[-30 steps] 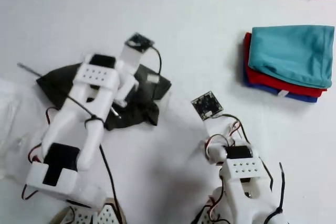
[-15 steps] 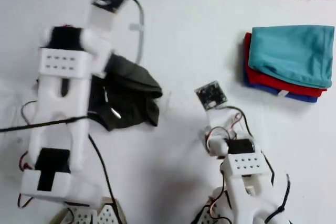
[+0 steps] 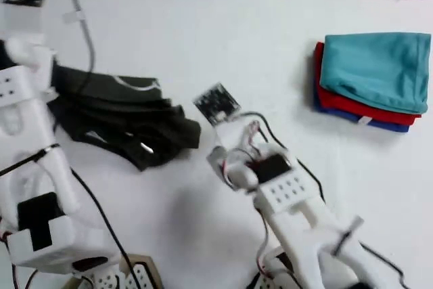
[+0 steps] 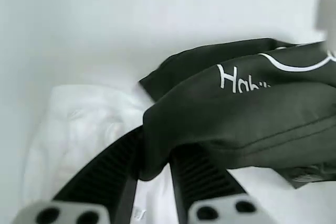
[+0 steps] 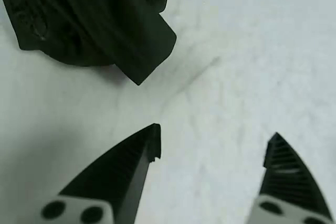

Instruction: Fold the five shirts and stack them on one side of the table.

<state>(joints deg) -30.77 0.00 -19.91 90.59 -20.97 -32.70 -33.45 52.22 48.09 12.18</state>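
A black shirt (image 3: 125,121) with white print lies stretched and bunched on the white table (image 3: 223,38), left of centre. My left gripper (image 4: 155,163) is shut on an edge of the black shirt (image 4: 247,114), at the table's far left. A white shirt (image 4: 73,135) lies crumpled under that gripper. My right gripper (image 5: 210,148) is open just above the bare table, a short way from the black shirt's (image 5: 89,19) folded corner. Three folded shirts sit stacked at the right: teal (image 3: 379,69) on red (image 3: 358,109) on blue (image 3: 379,124).
The left arm (image 3: 30,167) stands along the table's left edge. The right arm (image 3: 298,214) stretches from the front edge toward the centre, cables trailing. Bare table lies between the black shirt and the stack.
The left arm swung left, dragging the black shirt out into a longer strip. The right arm moved forward and left toward the shirt's corner.
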